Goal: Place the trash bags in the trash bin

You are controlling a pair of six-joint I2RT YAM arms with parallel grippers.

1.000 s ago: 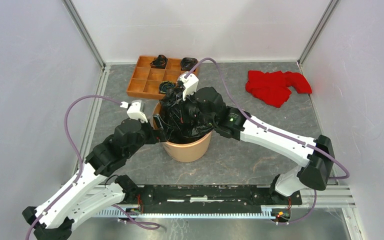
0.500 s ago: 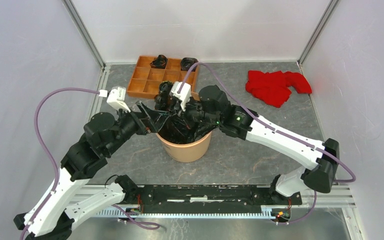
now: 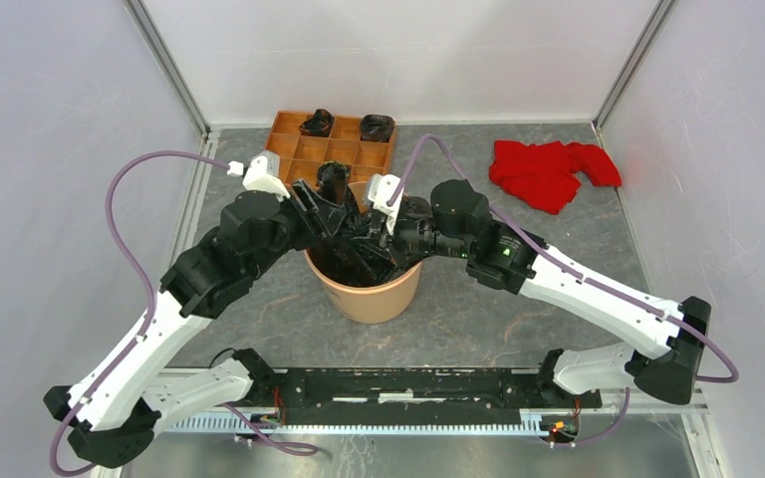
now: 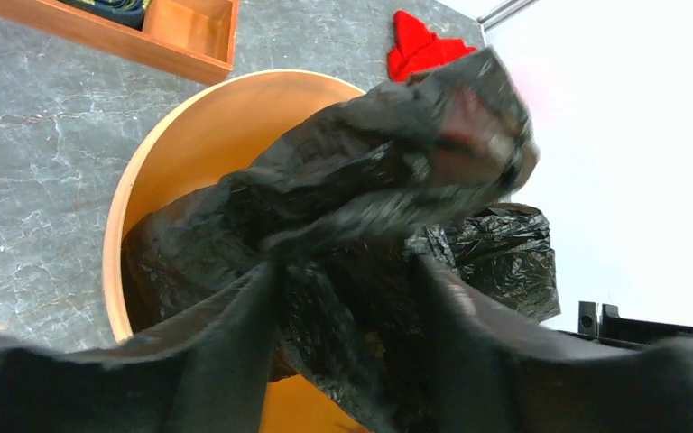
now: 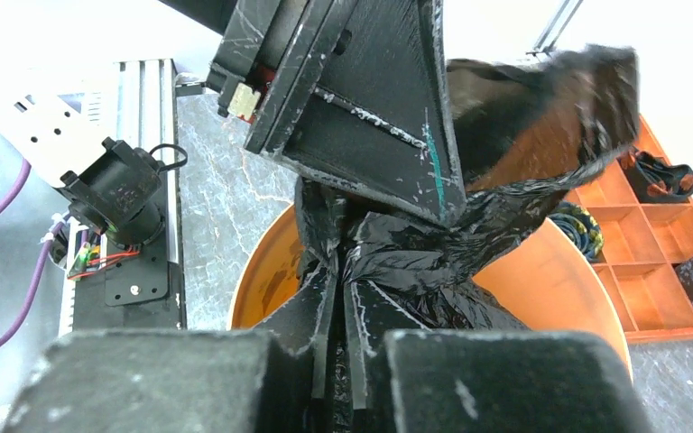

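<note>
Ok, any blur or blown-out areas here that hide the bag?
Top external: sharp, evenly lit, but the trash bag is just a dark mass in the trash bin. Left wrist: bag's raised end motion-blurred, near foreground soft, right side blown out white. Right wrist: bag's top edge blurred, background overexposed.

Top view: high, behind the arm bases, facing down and forward over the whole surface.
Left wrist view: very near, facing along the left pincer into the bin.
Right wrist view: very near, facing along the right pincer towards the bag.
Shared by all views: bin, bag, tray corner.
</note>
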